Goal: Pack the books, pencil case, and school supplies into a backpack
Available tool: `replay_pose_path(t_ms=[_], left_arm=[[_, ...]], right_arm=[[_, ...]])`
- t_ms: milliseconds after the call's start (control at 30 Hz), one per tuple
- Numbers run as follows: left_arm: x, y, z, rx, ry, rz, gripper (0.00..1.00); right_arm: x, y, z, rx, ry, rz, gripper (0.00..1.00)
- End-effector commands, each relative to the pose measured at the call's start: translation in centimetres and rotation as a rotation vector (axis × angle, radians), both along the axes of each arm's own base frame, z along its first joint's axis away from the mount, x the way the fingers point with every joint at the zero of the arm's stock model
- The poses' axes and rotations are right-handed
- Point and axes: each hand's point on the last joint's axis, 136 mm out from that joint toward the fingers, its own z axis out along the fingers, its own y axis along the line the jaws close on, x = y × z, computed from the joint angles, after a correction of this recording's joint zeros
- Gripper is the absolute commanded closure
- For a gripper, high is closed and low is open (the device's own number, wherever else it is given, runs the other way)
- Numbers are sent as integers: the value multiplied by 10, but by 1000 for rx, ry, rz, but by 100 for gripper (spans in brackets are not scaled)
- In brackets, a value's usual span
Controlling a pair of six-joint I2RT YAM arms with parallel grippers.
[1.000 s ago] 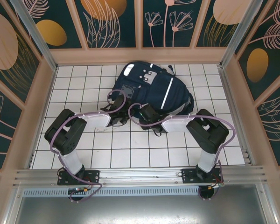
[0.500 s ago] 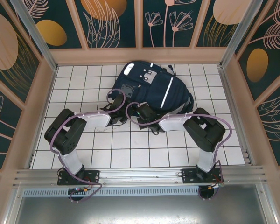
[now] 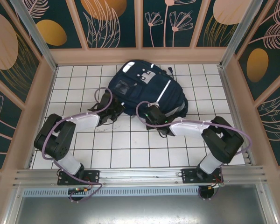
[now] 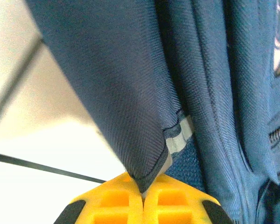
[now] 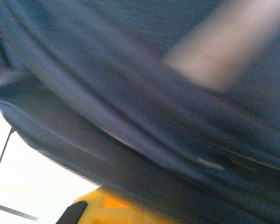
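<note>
The navy backpack (image 3: pixel 149 86) with white stripes lies at the back middle of the tiled table. My left gripper (image 3: pixel 115 108) is at its near-left edge. In the left wrist view this gripper (image 4: pixel 142 189) is shut on a folded corner of the backpack's (image 4: pixel 130 70) fabric, next to a grey tab. At the pack's near edge sits my right gripper (image 3: pixel 151 113), shut. Blurred backpack (image 5: pixel 154 93) cloth lies over its yellow fingers (image 5: pixel 105 205) and hides the tips. The books, pencil case and school supplies are out of view.
White tiled floor (image 3: pixel 130 149) spreads out in front of the backpack. Wooden walls (image 3: pixel 140 56) close in the back and both sides. A metal rail (image 3: pixel 140 175) carrying the arm bases runs along the near edge.
The right gripper has closed at the pack's near edge. Both arms have drawn apart, and the backpack has shifted a little left and away.
</note>
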Motion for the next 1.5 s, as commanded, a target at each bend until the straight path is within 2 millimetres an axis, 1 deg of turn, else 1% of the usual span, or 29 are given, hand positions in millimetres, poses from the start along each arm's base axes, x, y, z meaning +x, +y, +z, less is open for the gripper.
replay_pose_path(t_ms=[0,100,167,200,267,367,400,433,567,667,700,767,867,933,1000,1033,1067,1233,1267,1467], left_arm=[[10,57,-1,134,-15,112,100],[20,82,0,148,-13,133,100],[28,82,7,133,-32,114,100],[31,79,12,126,-44,100,100],[35,71,16,89,-59,78,100],[34,64,14,42,-56,69,100],[34,63,13,30,-55,71,100],[32,62,12,17,-51,70,100],[25,56,6,-24,-41,71,100],[20,49,4,-27,-34,73,100],[19,44,4,-33,-35,69,100],[17,33,5,-42,-35,57,100],[13,14,7,-57,-37,36,100],[11,9,7,-58,-38,32,100],[12,9,4,-50,-38,28,100],[12,9,2,-40,-38,25,100],[13,9,1,-25,-42,17,100],[19,12,-11,35,-39,-2,100],[19,12,-19,50,-25,-6,100],[30,10,-35,80,-22,-14,100]], right_arm=[[-13,-50,-11,-114,46,-115,100],[-19,-60,-4,-108,43,-126,100],[-22,-58,1,-90,45,-113,100],[-22,-54,5,-75,41,-104,100],[-23,-42,12,-34,36,-75,100],[-18,-24,20,15,33,-51,100],[-17,-18,22,28,34,-39,93],[-16,-11,24,42,35,-29,91],[-17,24,36,112,32,52,88],[-19,52,41,184,54,116,87],[-20,59,41,198,63,130,85],[-21,74,39,219,79,156,78],[-22,95,34,233,90,185,72],[-21,105,27,239,95,185,71],[-18,112,18,238,96,167,70],[-16,114,13,232,98,157,66],[-13,117,8,222,94,145,63],[7,118,-8,174,62,68,60],[12,118,-10,166,57,57,59],[37,112,-17,151,50,16,57]])
